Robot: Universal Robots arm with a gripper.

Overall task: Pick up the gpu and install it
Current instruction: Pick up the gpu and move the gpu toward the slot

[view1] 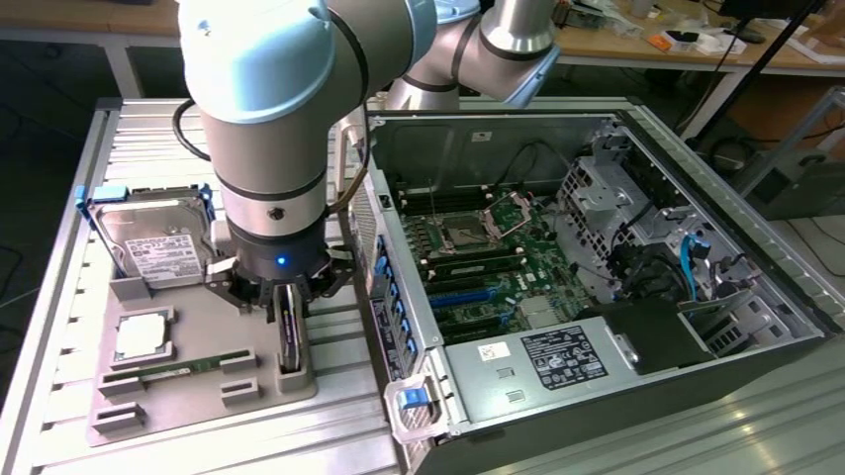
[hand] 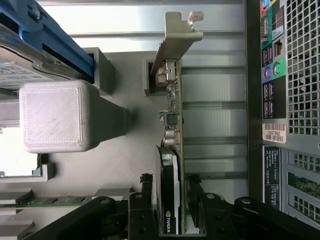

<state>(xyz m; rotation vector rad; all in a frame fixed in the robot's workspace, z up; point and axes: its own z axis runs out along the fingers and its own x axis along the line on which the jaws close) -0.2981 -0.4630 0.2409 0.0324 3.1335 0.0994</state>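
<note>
The gpu (view1: pixel 293 344) stands on its long edge in a slot of the grey holder tray (view1: pixel 198 401), just to the exterior view's left of the open computer case (view1: pixel 620 139). In the wrist view the gpu (hand: pixel 173 112) shows a thin green board, a black cooler and a silver end bracket (hand: pixel 176 42). My gripper (view1: pixel 289 302) comes straight down over the card. Seen from the wrist, the gripper (hand: pixel 169 181) has one black finger (hand: pixel 146 184) against each face of the card at the cooler end. The card still rests in the tray.
On the same tray sit a hard drive (view1: pixel 152 242) upright in blue rails, a square processor (view1: pixel 142 336) and a narrow memory stick (view1: pixel 185 368). The case lies open with its motherboard (view1: pixel 476 262) facing up. Its rear panel (hand: pixel 280 75) runs close beside the card.
</note>
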